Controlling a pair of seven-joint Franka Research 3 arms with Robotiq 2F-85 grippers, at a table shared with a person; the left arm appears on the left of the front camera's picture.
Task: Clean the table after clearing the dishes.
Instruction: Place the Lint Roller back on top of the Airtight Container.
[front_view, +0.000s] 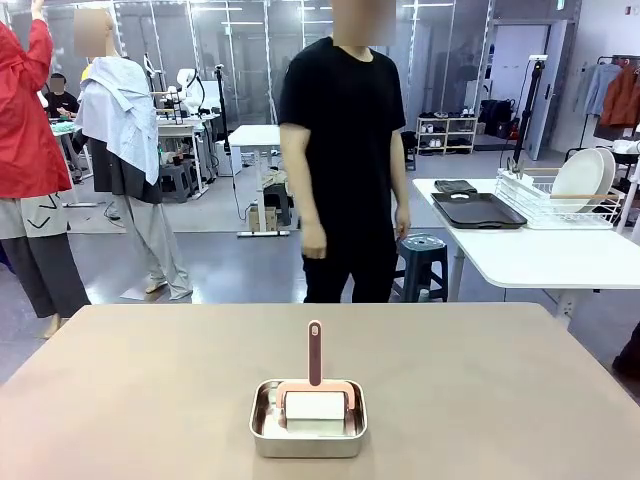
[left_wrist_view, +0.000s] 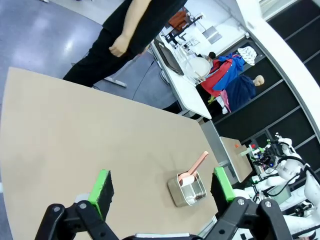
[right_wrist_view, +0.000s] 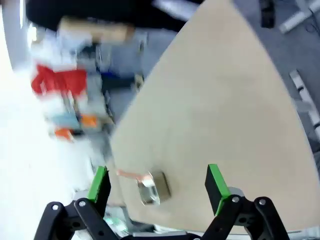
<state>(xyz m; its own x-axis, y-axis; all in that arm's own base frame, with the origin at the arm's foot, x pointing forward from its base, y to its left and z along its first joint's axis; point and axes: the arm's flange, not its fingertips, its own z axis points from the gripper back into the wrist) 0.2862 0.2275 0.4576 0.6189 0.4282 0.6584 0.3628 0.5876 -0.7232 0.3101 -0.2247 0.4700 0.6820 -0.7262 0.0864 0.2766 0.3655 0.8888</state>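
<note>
Table (front_view: 150, 390) long axis left-right, roller (front_view: 315, 385) handle toward person (front_view: 345, 160); both end effectors (left_wrist_view: 162, 187) (right_wrist_view: 159, 182) wide, empty.

Matte, smooth beige table (front_view: 150, 390); shiny steel pan (front_view: 262, 428) holding a pink plastic-looking lint roller (white roll).
</note>
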